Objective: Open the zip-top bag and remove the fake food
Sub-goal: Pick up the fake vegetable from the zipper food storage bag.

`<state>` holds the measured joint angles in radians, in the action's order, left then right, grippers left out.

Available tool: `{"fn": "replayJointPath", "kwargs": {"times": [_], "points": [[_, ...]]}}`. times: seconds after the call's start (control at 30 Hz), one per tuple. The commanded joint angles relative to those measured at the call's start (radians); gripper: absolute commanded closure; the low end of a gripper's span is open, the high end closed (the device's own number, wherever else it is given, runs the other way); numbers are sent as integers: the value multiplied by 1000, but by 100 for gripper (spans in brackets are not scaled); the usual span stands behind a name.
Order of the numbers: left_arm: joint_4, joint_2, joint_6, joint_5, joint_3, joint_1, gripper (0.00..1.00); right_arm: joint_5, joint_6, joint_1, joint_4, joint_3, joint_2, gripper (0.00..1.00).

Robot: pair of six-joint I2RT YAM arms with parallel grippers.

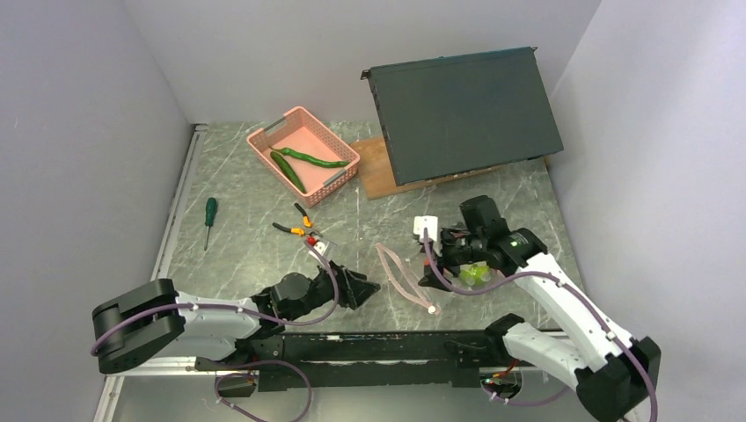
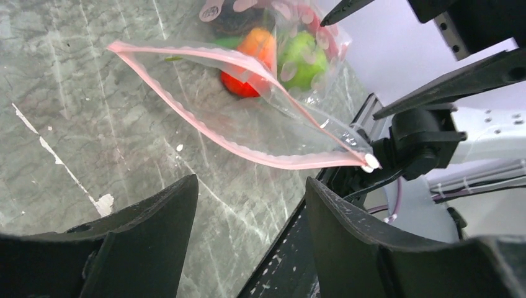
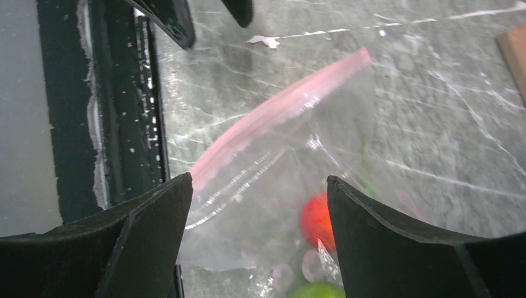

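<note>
You have a grey-green marbled worktop (image 1: 246,255) in front of you, with a dark flat metal case (image 1: 466,110) propped at a slant along its far side and a wooden board (image 1: 378,171) under the case's lower edge. To the left of the board sits a pink plastic lattice basket (image 1: 258,143), and in it lie a long curved green pepper (image 1: 312,159) and a straight green cucumber (image 1: 288,170). The clear, crinkly zip-top bag (image 2: 248,124) lies on the worktop near the front edge, between your two arms. Its pink-red zip strip is parted into a loop, so the mouth gapes towards the left arm. The left arm's fingers (image 2: 155,230) are low, spread wide and hold nothing, and the bag's mouth is just ahead of them. The right arm's fingers (image 3: 384,230) are also spread wide, poised over the bag's closed end. You cannot tell from these views whether they touch the plastic. At that end, inside the bag, bunch a green apple (image 2: 302,59), an orange-green mango (image 2: 259,43), a small red piece (image 2: 239,85) and a dark piece (image 2: 232,22). Orange-handled pliers (image 1: 299,227) lie left of the bag, and a green-handled screwdriver (image 1: 209,220) lies further left, well apart.
</note>
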<state>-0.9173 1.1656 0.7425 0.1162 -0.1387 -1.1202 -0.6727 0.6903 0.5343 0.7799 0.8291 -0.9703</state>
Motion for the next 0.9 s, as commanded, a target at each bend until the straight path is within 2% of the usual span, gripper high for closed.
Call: {"fn": "replayJointPath", "kwargs": {"times": [0.0,0.17,0.33,0.5,0.67,0.87], "points": [[-19,-48,101,-4,-2,24,32,-135,86,-131,-25,-17,67,18],[53,-88,66,-41,-28,34,33,-174,91,-270,-3,-13,74,18],[60,-73,46,-82,-65,34,32,-187,96,-344,-8,2,65,19],[-8,-31,44,-114,-71,34,33,-180,205,-362,26,29,94,18],[-1,-15,7,-122,-76,32,37,-173,341,-363,13,-28,85,18],[-106,29,43,-145,-70,33,38,-42,417,-369,-42,-65,45,18]]}}
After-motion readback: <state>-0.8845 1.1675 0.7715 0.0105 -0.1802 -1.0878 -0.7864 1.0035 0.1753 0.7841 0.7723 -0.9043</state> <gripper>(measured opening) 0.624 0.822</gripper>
